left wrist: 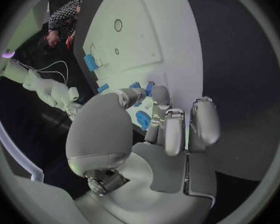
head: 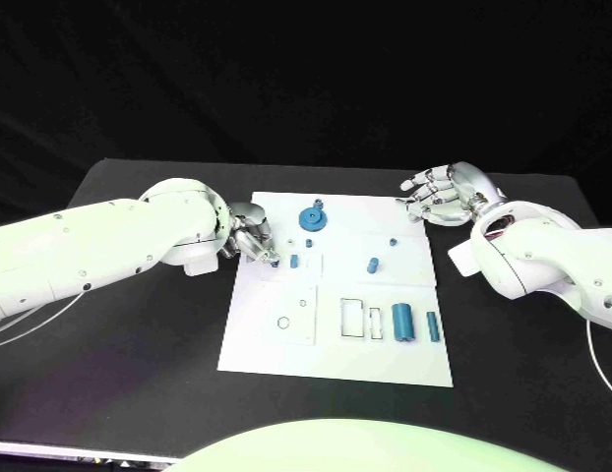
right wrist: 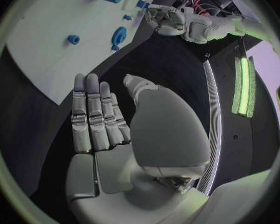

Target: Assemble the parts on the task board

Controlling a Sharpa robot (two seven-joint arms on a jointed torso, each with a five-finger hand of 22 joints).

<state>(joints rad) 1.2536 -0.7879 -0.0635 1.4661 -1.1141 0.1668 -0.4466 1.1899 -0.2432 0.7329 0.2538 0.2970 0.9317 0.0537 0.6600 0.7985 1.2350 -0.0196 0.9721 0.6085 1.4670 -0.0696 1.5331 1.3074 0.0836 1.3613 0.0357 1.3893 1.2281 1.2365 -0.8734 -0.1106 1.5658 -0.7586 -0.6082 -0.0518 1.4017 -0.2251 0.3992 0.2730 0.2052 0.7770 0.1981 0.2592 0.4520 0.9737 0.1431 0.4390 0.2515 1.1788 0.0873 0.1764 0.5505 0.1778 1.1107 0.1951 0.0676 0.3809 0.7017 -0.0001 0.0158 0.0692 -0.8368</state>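
The task board [head: 337,344], a white plate, lay lengthwise in the middle of the black table [head: 136,324], its far edge level with the two hands and its near edge well short of the table's near edge. Bare table showed on both sides of it, a broad strip to the left under the left arm and a narrower one to the right under the right arm.

The left hand [head: 250,234] sat at the board's far left edge, its fingers curled down over the rim; in the left wrist view [left wrist: 154,129] the fingertips bunched close around a small blue part [left wrist: 143,118], but whether they pinched it or merely touched it could not be told. The right hand [head: 450,195] hung just off the board's far right corner, over bare table, holding nothing; in its wrist view [right wrist: 109,119] the fingers lay straight and side by side with the thumb apart.

A blue gear [head: 312,217] stood near the far edge, between the hands. A short blue peg [head: 373,265] lay mid-board, with open white around it. Near the right of the near half, a large blue cylinder [head: 402,320] and a slimmer one [head: 433,325] lay side by side, beside outlined rectangular recesses [head: 353,316].

No lettering or brand could be read anywhere on the board.
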